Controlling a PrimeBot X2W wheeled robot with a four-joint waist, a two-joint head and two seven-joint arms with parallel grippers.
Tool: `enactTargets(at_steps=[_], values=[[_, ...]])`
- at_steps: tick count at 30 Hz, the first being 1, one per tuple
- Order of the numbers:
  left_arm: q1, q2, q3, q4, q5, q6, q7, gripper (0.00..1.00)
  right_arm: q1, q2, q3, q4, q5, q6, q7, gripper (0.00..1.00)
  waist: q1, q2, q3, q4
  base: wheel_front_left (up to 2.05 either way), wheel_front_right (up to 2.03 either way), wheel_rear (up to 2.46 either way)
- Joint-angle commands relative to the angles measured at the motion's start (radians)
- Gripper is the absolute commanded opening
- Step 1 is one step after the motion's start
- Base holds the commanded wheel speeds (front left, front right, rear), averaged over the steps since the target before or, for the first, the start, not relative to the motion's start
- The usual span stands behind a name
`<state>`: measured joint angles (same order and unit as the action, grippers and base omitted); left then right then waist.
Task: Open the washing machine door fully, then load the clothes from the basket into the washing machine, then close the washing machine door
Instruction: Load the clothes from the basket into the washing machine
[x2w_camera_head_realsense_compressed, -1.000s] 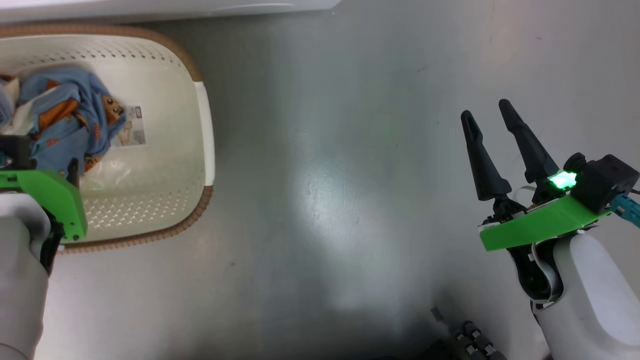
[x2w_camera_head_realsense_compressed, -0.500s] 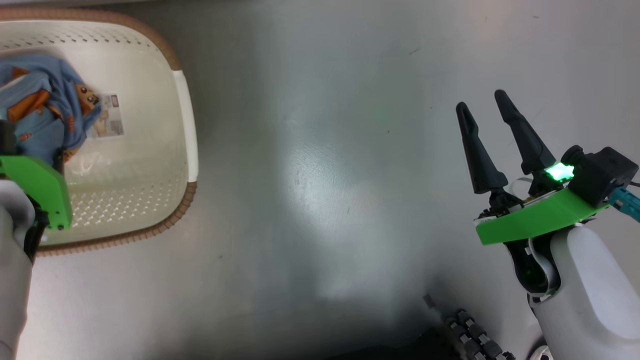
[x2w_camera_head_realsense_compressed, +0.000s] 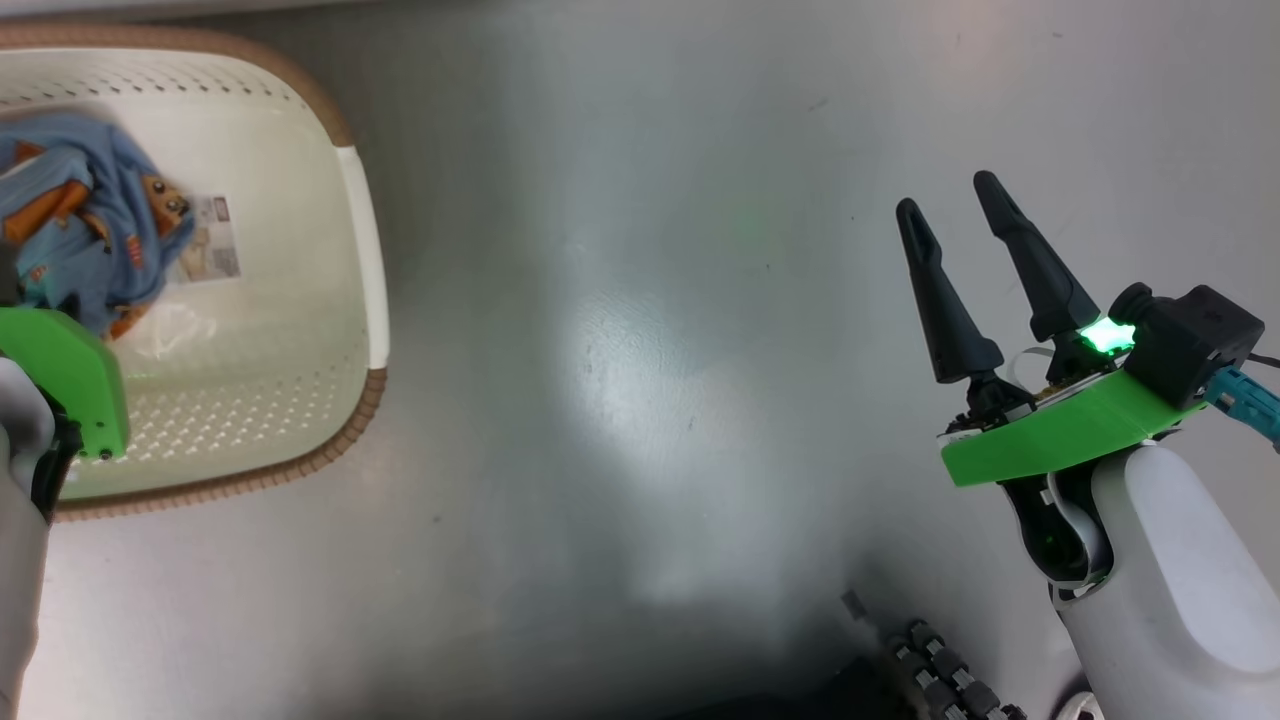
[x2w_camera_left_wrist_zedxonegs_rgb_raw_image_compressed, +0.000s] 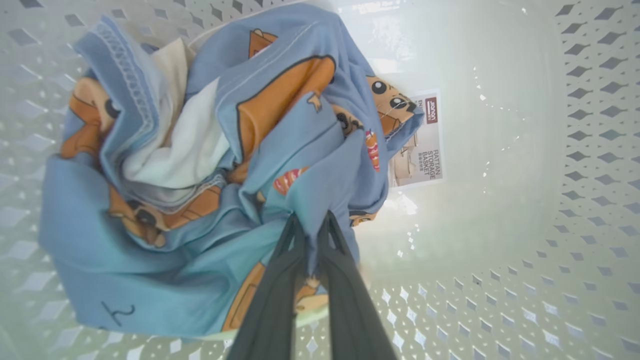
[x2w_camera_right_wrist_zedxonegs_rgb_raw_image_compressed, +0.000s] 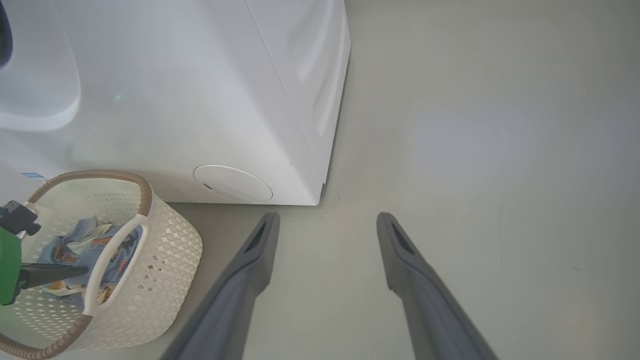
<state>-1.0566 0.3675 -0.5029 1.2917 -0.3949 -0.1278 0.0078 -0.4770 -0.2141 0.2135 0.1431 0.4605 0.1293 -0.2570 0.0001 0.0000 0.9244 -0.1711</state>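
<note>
Clothes (x2w_camera_left_wrist_zedxonegs_rgb_raw_image_compressed: 200, 165) bunched in basket (x2w_camera_head_realsense_compressed: 290, 400) on floor (x2w_camera_head_realsense_compressed: 650, 400), near washer (x2w_camera_right_wrist_zedxonegs_rgb_raw_image_compressed: 200, 100). Left gripper (x2w_camera_left_wrist_zedxonegs_rgb_raw_image_compressed: 312, 220) jaws pinched on blue fabric fold. Right gripper (x2w_camera_head_realsense_compressed: 946, 195) jaws spread wide above floor.

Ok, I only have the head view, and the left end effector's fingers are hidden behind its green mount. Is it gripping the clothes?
Observer: Yes. On the left wrist view the left end effector is shut on a fold of the clothes, blue fabric pinched between its fingers.
Operator: And where is the washing machine?
Observer: On the right wrist view the washing machine stands just behind the basket, its round service flap low on the front.
Operator: Anything else in the basket?
Observer: A paper label on its floor, printed Rattan Storage Basket on the left wrist view.
</note>
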Motion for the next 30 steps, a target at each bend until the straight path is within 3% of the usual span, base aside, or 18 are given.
enactTargets(at_steps=[1, 18, 30], values=[[0.011, 0.044, 0.016, -0.001, -0.007, 0.001, -0.014, 0.00, 0.035, -0.004, 0.018, -0.015, -0.011, 0.001, -0.005, 1.00, -0.0001, 0.0000, -0.011, 0.008, 0.00, 0.00, 0.00], [0.134, -0.041, 0.133, -0.009, -0.183, -0.002, -0.238, 0.00, 0.060, -0.023, 0.002, 0.032, 0.003, 0.001, -0.005, 1.00, -0.0001, 0.0000, -0.245, 0.069, 0.00, 0.00, 0.00], [0.314, -0.056, 0.153, -0.222, -0.237, -0.003, -0.269, 0.00, 0.133, -0.035, -0.008, 0.072, 0.027, 0.001, -0.005, 1.00, -0.0001, 0.0000, -0.454, 0.100, 0.00, 0.00, 0.00]])
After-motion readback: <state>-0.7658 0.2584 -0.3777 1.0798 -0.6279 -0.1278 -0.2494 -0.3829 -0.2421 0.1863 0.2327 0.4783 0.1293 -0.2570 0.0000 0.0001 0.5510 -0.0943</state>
